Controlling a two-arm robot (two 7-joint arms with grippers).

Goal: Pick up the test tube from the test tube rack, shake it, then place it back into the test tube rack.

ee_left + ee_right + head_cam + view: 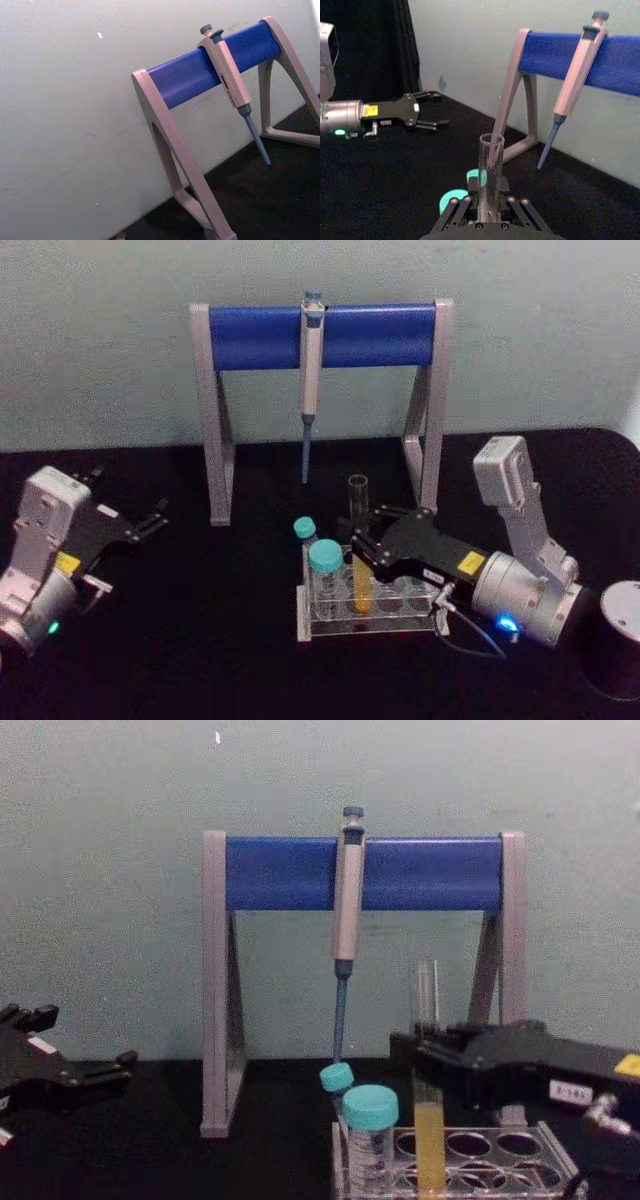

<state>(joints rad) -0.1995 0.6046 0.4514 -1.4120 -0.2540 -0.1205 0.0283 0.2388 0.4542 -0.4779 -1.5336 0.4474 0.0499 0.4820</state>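
The test tube (358,505) is being held upright in the test tube rack (400,626), just beside two teal-capped tubes (325,558) at the rack's left end. Its yellow-orange liquid (430,1145) is sitting low, down inside the rack. The glass is being gripped by the right claw (362,543), whose fingers are closed on it from both sides, just above the rack's top plate. The rack is being carried by the black counter (200,640). The left claw (155,518) is being held low over the counter, well apart on the robot's left, with its fingers spread open and nothing gripped. Behind the rack, a grey-blue pipette (311,370) is being hung from the blue bar of a tall grey stand (250,337). A yellow sticker (468,562) is being shown on the right claw's black body, and a small white label (572,1092) is being shown on its side, but the writing on both is too small to be read.
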